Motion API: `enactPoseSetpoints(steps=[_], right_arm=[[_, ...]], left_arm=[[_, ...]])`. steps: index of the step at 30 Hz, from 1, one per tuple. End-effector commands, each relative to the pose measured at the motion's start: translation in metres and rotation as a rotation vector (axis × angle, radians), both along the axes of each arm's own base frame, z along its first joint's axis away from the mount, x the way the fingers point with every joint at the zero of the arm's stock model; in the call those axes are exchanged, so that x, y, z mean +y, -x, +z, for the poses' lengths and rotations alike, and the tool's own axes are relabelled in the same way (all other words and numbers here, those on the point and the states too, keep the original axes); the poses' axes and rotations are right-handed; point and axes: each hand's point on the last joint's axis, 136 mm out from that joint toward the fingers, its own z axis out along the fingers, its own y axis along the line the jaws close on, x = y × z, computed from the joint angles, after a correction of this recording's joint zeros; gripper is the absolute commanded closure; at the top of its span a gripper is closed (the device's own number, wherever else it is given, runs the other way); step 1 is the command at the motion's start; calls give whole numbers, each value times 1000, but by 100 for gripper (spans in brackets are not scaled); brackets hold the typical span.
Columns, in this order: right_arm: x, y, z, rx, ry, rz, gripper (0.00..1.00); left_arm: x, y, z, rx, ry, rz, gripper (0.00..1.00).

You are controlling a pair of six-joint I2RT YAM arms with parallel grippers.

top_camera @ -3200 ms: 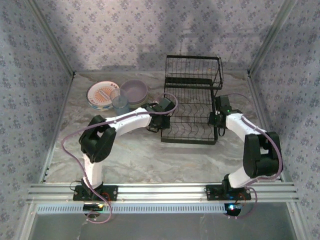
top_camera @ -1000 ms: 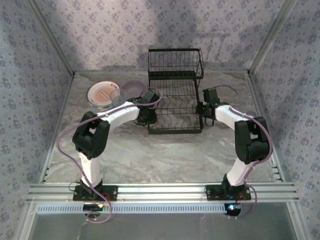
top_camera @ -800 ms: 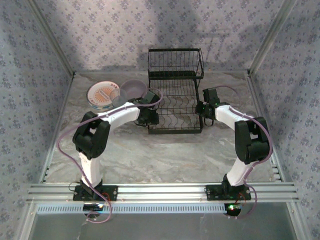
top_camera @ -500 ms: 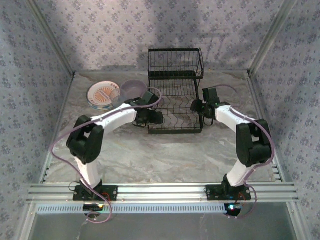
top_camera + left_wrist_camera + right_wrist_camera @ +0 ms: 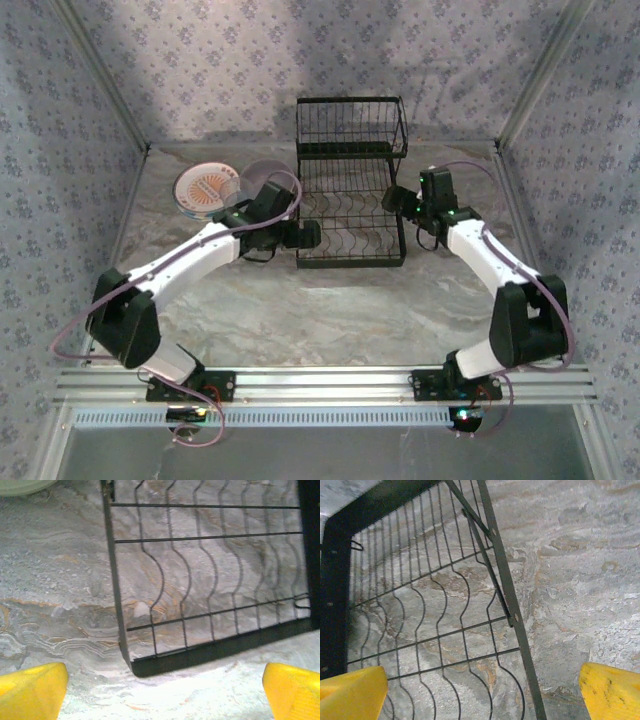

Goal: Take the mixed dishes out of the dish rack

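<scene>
The 1 black wire dish rack stands empty at mid-table, so unloading looks finished. To its left sit 1 stack of plates, its number unclear, and 1 lavender bowl. The left gripper and right gripper flank the rack, jaws wide, holding nothing.

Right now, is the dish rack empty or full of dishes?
Empty. Only bare wires show in the dish rack, table visible through them; a plate sits outside, to its left.

Top view high, behind arms; wrist views close, downward, sharing dish rack.
</scene>
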Motion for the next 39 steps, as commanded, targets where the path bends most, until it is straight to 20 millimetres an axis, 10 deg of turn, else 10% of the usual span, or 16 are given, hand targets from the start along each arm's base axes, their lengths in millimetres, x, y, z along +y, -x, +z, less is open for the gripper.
enactPoseSetpoints(steps=[1, 10, 28, 34, 39], right_arm=[[-9, 24, 12, -15, 33, 27, 0], [-21, 73, 41, -91, 73, 68, 0], [-56, 117, 44, -236, 126, -28, 0], [-53, 114, 49, -266, 101, -11, 0], [-55, 113, 50, -282, 98, -21, 0]], left_arm=[[-5, 19, 26, -53, 56, -95, 1], [29, 60, 88, -228, 166, -108, 1], [248, 106, 204, -904, -215, 508, 1], [270, 96, 199, -973, -445, 598, 1], [262, 55, 158, -838, -441, 593, 1]])
